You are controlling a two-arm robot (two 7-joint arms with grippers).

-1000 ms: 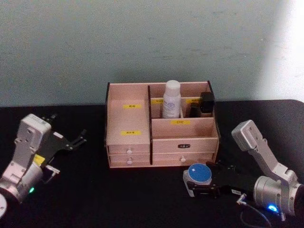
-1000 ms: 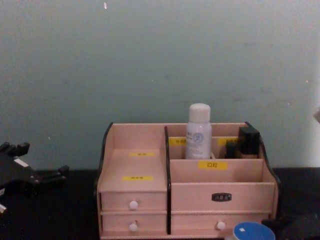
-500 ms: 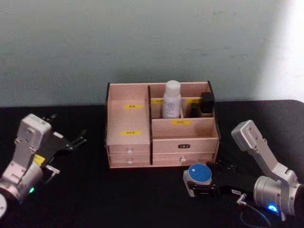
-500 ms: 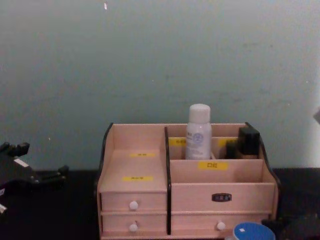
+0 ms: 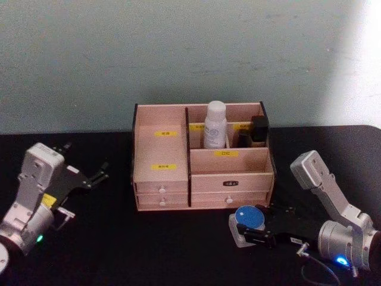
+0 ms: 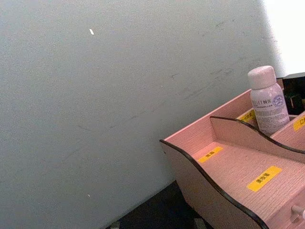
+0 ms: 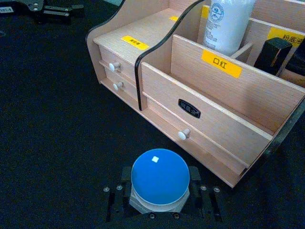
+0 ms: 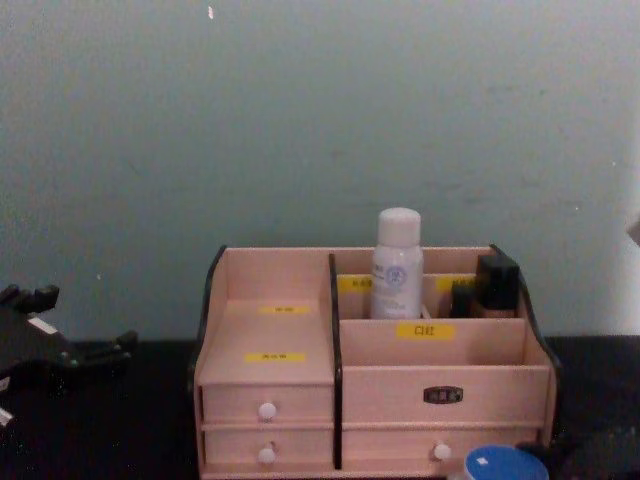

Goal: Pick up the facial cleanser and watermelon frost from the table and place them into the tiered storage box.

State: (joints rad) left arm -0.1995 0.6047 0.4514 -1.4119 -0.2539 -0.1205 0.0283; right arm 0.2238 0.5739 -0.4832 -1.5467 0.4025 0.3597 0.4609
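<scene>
While a white bottle (image 5: 215,125), judged the facial cleanser, is stood in a rear compartment of the tiered storage box (image 5: 202,179), a blue-lidded jar (image 5: 250,216) is pinched by the fingers of the right gripper (image 5: 247,233) at the box's 5 o'clock, not yet placed. The left gripper (image 5: 98,174) is parked at 9 o'clock, fingers spread.

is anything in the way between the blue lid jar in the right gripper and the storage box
Nothing visible lies between the blue-lidded jar, held by the right gripper, and the tiered storage box. Only black table separates them; its front compartment looks empty. Left gripper sits idle far left.
</scene>
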